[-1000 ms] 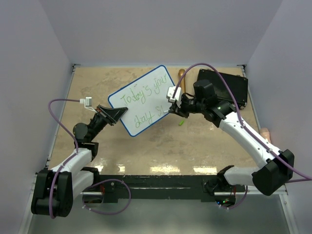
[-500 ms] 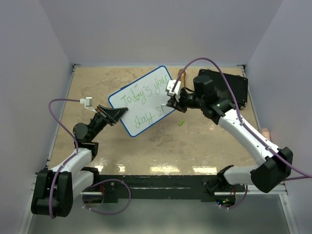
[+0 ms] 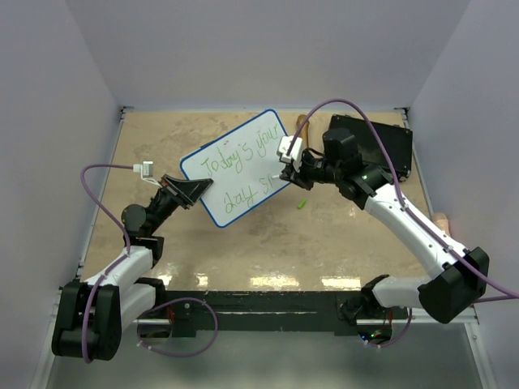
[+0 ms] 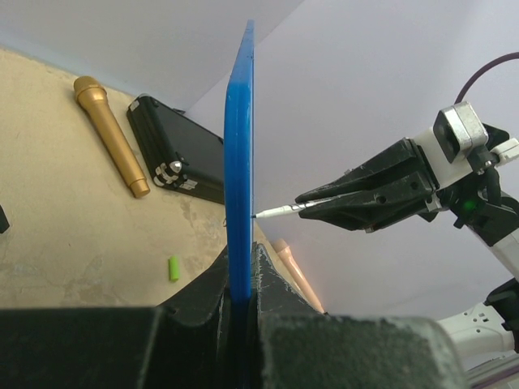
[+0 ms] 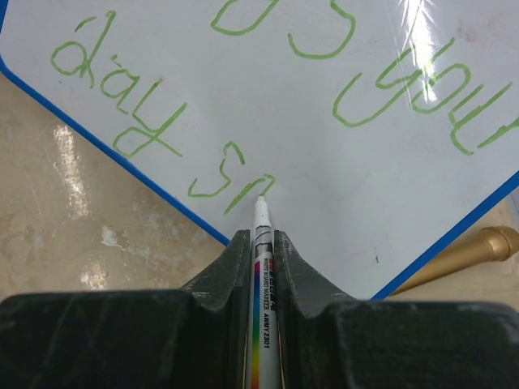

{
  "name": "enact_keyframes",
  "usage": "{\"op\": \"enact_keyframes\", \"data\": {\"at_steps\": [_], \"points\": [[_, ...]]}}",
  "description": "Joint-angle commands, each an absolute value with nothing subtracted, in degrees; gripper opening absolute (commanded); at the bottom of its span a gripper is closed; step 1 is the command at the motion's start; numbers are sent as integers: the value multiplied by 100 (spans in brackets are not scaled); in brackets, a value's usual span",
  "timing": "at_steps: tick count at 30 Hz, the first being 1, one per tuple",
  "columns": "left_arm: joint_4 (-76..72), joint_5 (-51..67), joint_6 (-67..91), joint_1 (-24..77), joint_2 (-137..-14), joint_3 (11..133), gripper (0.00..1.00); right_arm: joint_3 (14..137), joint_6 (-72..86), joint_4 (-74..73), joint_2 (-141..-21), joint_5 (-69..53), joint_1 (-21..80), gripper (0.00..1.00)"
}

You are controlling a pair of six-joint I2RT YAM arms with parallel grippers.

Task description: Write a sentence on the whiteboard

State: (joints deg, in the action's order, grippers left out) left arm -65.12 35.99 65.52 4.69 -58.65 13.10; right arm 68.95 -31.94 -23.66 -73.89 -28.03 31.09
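We press a marker [image 5: 261, 212] to the whiteboard [image 3: 243, 162].
Our left gripper [image 4: 241, 275] clamps its blue edge; our right gripper [image 5: 260, 237] pinches the marker, tip touching just ahead.

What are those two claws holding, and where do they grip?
The left gripper clamps the whiteboard by its blue edge; right gripper pinches the marker around its barrel.

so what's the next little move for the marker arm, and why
Probably the right gripper should drag the marker a short stroke onward along the second line on the whiteboard. Its tip sits at the end of an unfinished green letter after "day s", bare white lies beyond it, and the left gripper clamps the board's edge.
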Motion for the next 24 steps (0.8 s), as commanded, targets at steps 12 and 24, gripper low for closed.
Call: {"op": "enact_keyframes", "data": {"at_steps": [12, 24], "points": [[-7392, 3533, 6732, 492, -5845, 1494, 0, 6820, -3305, -2541, -7137, -2892, 3094, 0], [-7348, 3551, 6724, 492, -5810, 1477, 0, 7145, -2901, -1899, -7392, -2602, 3067, 0]]}}
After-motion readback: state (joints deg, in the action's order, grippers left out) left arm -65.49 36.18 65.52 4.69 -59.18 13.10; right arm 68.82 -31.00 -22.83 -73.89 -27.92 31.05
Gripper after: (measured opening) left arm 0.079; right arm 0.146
